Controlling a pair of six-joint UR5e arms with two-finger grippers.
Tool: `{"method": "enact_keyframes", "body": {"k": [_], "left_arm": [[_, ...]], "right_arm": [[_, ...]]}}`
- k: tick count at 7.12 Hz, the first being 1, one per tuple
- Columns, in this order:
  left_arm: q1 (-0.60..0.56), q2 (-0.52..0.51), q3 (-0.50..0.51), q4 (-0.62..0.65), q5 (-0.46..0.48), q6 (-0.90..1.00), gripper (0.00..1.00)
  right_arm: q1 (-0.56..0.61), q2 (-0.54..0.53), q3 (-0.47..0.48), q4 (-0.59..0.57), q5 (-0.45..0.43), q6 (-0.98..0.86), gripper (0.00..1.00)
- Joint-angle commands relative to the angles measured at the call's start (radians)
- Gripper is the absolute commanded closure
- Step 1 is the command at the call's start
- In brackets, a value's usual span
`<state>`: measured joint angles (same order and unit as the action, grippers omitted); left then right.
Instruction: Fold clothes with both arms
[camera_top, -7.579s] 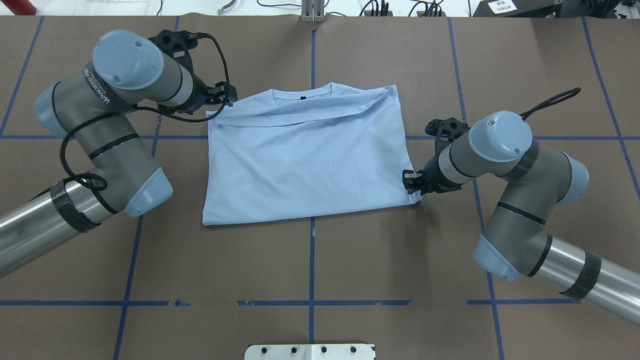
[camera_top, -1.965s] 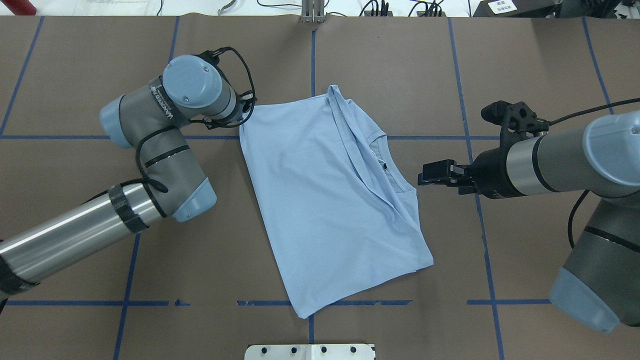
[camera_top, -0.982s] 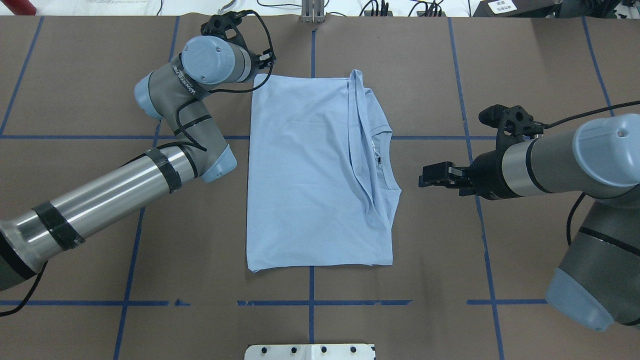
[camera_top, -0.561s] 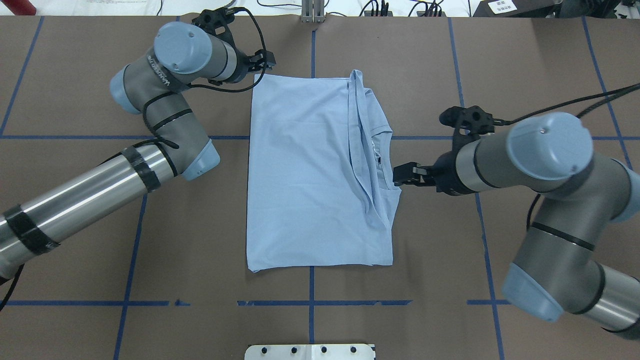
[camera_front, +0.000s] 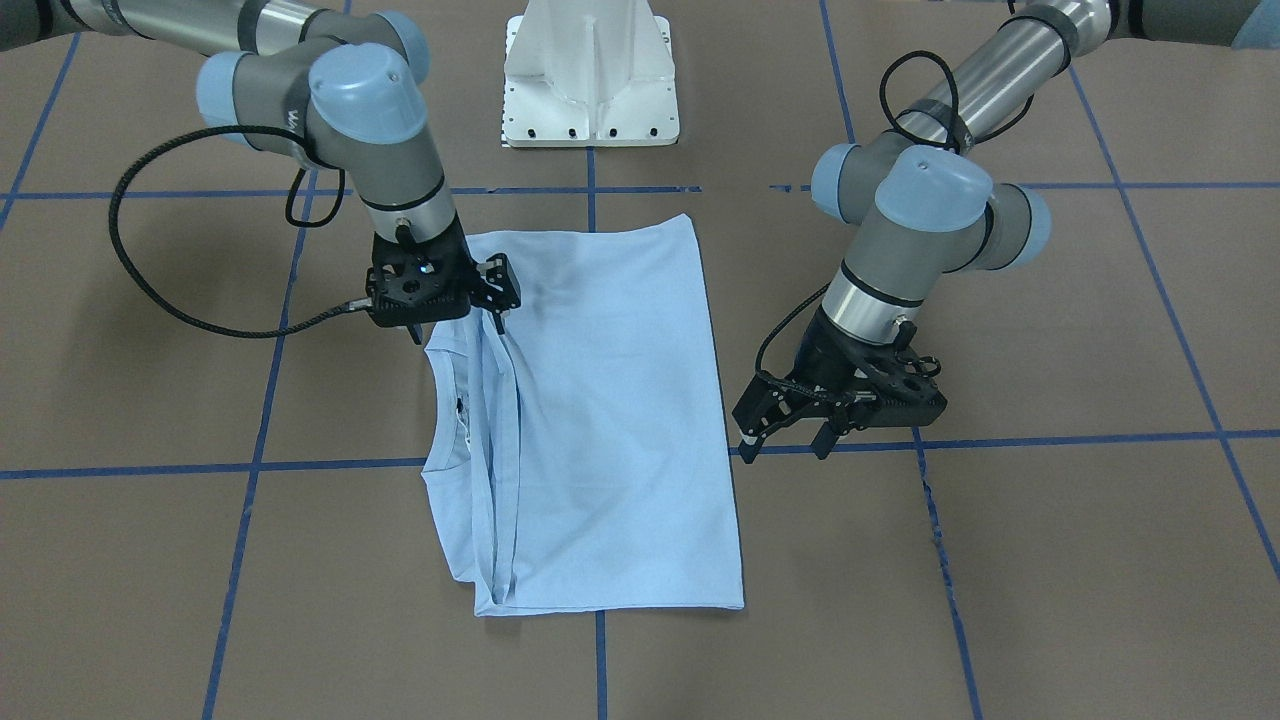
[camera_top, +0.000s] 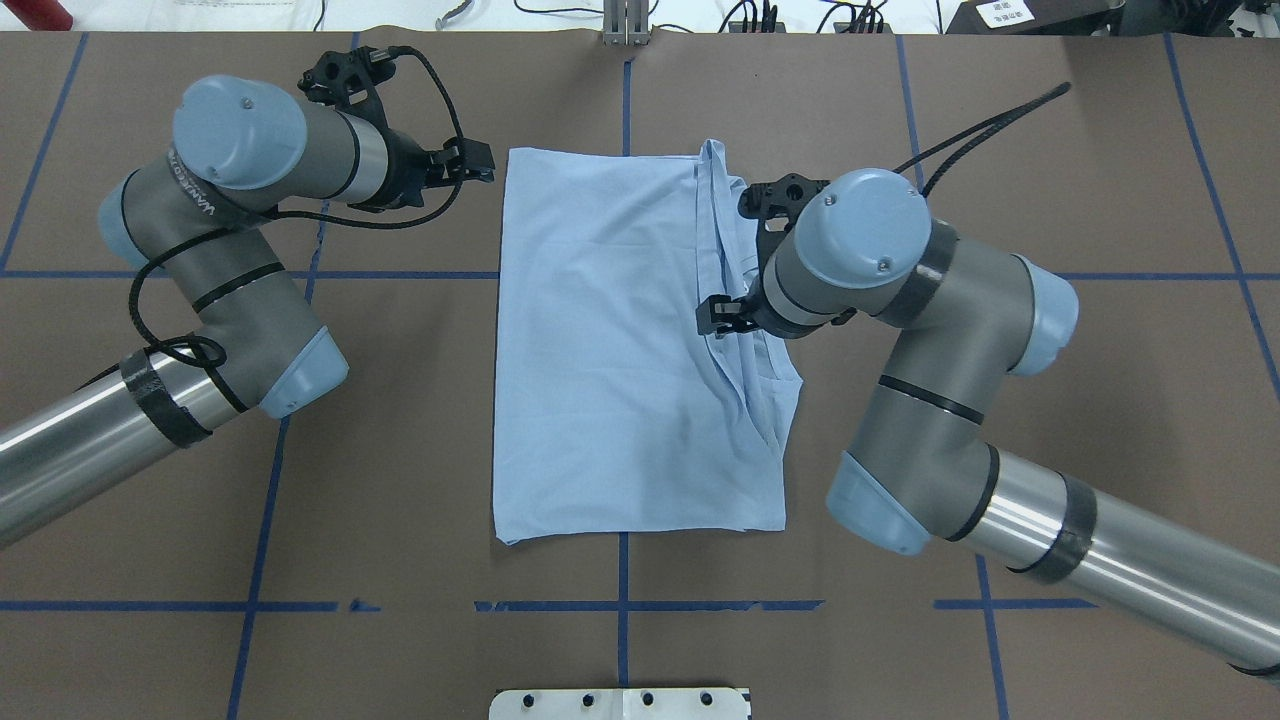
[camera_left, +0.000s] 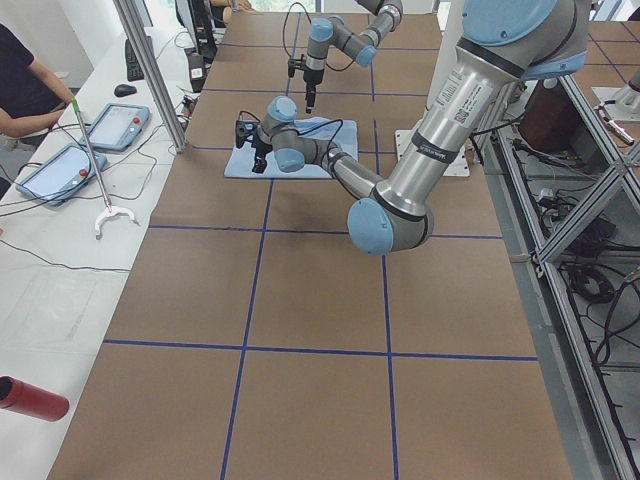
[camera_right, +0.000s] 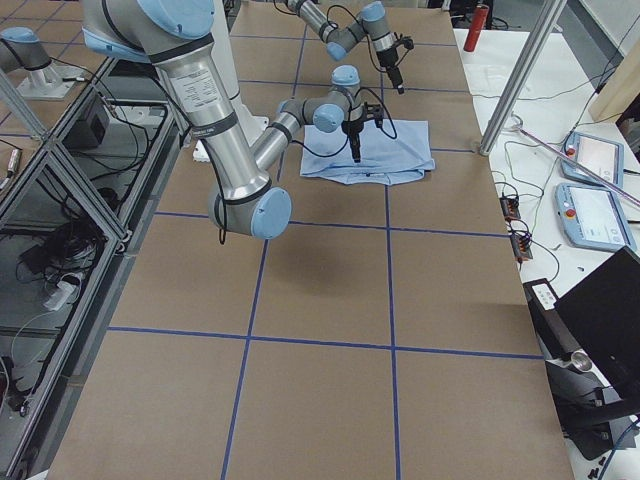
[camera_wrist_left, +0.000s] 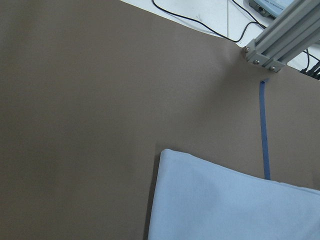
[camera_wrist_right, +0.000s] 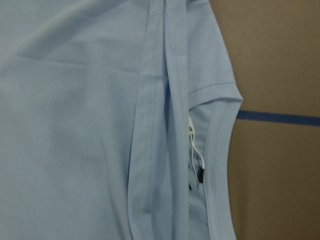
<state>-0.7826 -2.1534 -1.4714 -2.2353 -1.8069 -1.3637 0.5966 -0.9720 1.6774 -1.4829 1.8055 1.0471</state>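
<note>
The pale light-blue T-shirt (camera_top: 610, 350) lies flat on the brown table as a long folded rectangle. Its sleeves are folded in along its right side, and the collar with its label (camera_wrist_right: 200, 175) faces right. The chest print is hidden. My left gripper (camera_front: 785, 445) is open and empty. It hovers just off the shirt's far left corner in the overhead view (camera_top: 482, 168). My right gripper (camera_front: 455, 322) is open and points down over the folded sleeve strips next to the collar (camera_top: 718, 318). It holds nothing.
The white pedestal base (camera_front: 590, 80) stands at the near table edge. An aluminium post (camera_wrist_left: 280, 45) rises at the far edge, beyond the middle of the shirt's far edge. Blue tape lines (camera_top: 270, 500) cross the table. Operators and tablets (camera_left: 60, 165) are beyond the far side.
The shirt has been turned a quarter turn, collar now to the right. My left gripper has drawn back left off the far corner. My right gripper has moved in over the collar side.
</note>
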Motion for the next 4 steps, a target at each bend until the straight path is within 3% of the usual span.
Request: {"method": "enact_keyframes", "body": {"k": [1, 2, 3, 4], "left_arm": [[0.002, 0.009, -0.032, 0.026, 0.000, 0.000, 0.00], [0.003, 0.009, -0.030, 0.026, 0.001, 0.000, 0.00], [0.003, 0.009, -0.026, 0.026, 0.003, -0.001, 0.00], [0.005, 0.010, -0.023, 0.023, 0.003, -0.002, 0.00]], "right_arm": [[-0.001, 0.123, -0.189, 0.019, -0.026, -0.111, 0.08], [-0.001, 0.125, -0.238, 0.079, -0.028, -0.125, 0.34], [-0.001, 0.130, -0.270, 0.087, -0.029, -0.151, 0.42], [-0.001, 0.137, -0.286, 0.087, -0.029, -0.182, 0.42]]}}
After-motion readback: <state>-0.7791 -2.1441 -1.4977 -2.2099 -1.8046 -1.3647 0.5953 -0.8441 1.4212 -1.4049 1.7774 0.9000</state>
